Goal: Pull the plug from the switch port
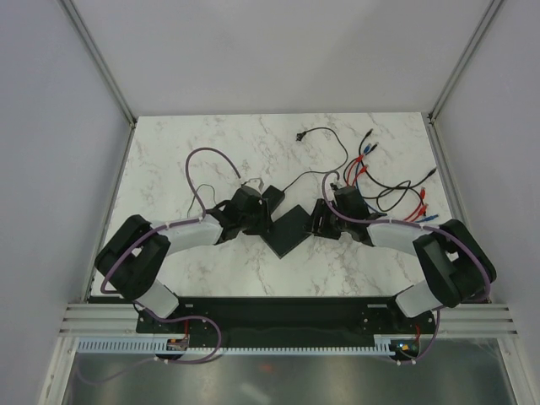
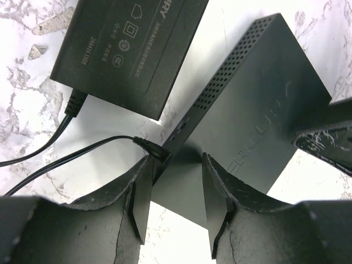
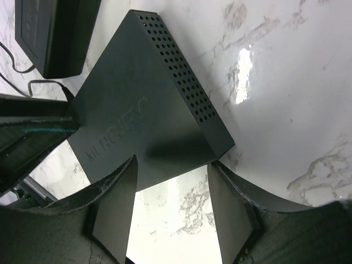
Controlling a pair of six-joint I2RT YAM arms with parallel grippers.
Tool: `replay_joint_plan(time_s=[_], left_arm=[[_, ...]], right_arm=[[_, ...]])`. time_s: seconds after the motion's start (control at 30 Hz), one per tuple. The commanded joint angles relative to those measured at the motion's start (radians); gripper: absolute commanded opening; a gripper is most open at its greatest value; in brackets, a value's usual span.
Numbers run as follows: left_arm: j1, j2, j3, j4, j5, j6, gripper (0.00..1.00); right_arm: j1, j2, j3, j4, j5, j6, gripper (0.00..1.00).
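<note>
The left gripper has its fingers spread, straddling a corner of the switch, which lies mid-table on the marble table between both arms. The plug sits in the switch's side port at ten o'clock of that gripper. It seems to brush one fingertip, though contact is unclear. The right gripper, also spread, brackets the switch's opposite corner. I judge this the lining-up step. Next, the right should clamp the body while the left shifts onto the plug, pinches it and draws straight out.

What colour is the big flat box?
The switch is matte black, seen best from the right wrist.
</note>
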Motion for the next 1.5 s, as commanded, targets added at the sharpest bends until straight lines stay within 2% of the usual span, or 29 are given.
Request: replay_joint_plan(time_s=[0.0, 0.37, 0.5, 0.63, 0.87, 1.1, 1.2, 1.47], left_arm=[[-0.027, -0.018, -0.023, 0.038, 0.089, -0.045, 0.47], [-0.211, 0.063, 0.04, 0.052, 0.063, -0.071, 0.46], [-0.225, 0.042, 0.025, 0.058, 0.029, -0.082, 0.46], [-0.225, -0.033, -0.024, 0.08, -0.01, -0.099, 0.46], [-0.233, -0.199, -0.142, 0.097, -0.066, -0.185, 0.46], [-0.233, -0.332, -0.155, 0.014, -0.132, -0.157, 0.48], [-0.231, -0.363, -0.135, -0.081, -0.176, -0.217, 0.47], [-0.231, -0.383, -0.138, -0.121, -0.218, -0.615, 0.44]], right_arm=[[0.004, 0.038, 0.071, 0.003, 0.045, -0.028, 0.61], [0.004, 0.156, 0.251, -0.092, 0.091, -0.107, 0.62], [0.002, 0.173, 0.274, -0.103, 0.094, -0.129, 0.62], [0.002, 0.159, 0.272, -0.153, 0.125, -0.178, 0.62], [0.004, 0.037, 0.274, -0.267, 0.234, -0.285, 0.63], [0.007, -0.08, 0.231, -0.318, 0.117, -0.289, 0.63], [0.031, -0.117, 0.208, -0.313, 0.094, -0.246, 0.63], [0.14, -0.103, 0.203, -0.244, 0.129, -0.184, 0.56]])
